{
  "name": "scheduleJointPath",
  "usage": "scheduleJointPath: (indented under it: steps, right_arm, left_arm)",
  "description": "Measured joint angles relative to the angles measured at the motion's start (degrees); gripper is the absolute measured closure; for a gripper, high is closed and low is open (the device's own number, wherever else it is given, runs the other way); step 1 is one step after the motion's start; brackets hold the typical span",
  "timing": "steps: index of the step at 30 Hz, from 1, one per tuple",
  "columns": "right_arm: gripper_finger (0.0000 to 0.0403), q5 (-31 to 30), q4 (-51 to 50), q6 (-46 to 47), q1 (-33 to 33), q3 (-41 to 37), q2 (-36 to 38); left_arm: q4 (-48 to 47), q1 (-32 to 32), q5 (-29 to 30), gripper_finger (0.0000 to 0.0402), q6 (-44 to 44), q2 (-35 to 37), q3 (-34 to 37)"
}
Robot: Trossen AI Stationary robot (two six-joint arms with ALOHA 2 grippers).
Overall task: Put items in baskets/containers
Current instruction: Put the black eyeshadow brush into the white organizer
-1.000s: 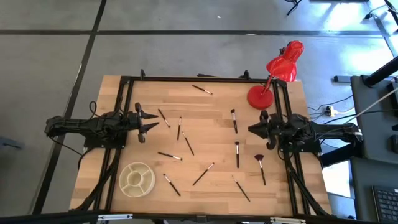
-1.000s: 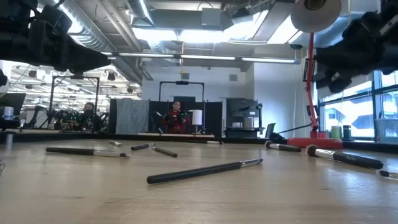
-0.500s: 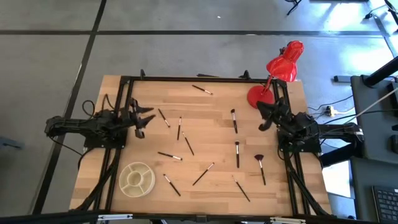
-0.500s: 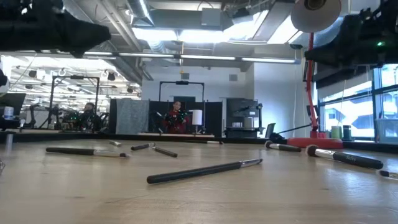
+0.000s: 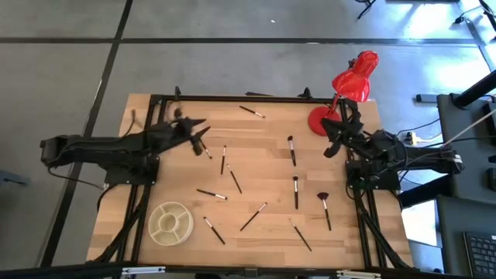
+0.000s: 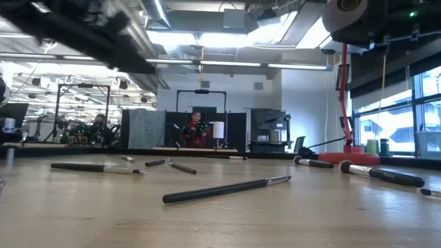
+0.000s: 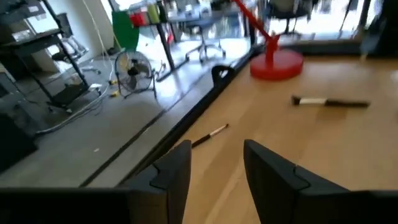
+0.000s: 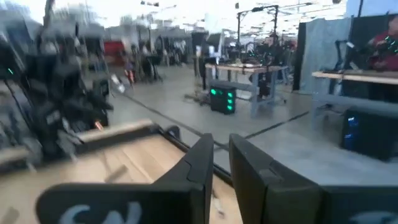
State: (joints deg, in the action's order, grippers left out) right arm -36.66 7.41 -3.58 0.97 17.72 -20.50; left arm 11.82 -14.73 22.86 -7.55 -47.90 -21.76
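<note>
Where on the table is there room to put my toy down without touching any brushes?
The widest bare wood lies in the middle, nearer than the lone far brush, between the brushes on the left and those on the right. A smaller bare patch sits in the near right corner of the table, past the fan brush. The near half is crowded with brushes, and the white container fills the near left corner.

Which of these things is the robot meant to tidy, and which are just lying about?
For the job:
- brushes scattered on the table
- fan brush
- container, still empty

Just there:
- red lamp
- table itself
</note>
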Motion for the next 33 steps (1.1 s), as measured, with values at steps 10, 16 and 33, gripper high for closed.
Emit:
scheduleJointPath:
  steps: [10, 16, 33]
  right_arm:
    - [0.0350, 2.25, 0.87, 4.51, 0.02, 0.00, -4.91]
    - [0.0350, 12.32, -0.68, 9.89, 0.02, -0.01, -4.90]
    - [0.0350, 15.71, -2.72, 12.13, 0.04, -0.01, -4.89]
  left_arm:
    - [-6.61, -8.45, -16.51, 0.0258, -13.05, -36.70, -26.51]
    - [-25.61, -10.20, -17.88, 0.0258, -16.84, -54.77, -50.12]
    - [-45.48, -12.04, -19.98, 0.0258, -31.11, -84.26, -86.82]
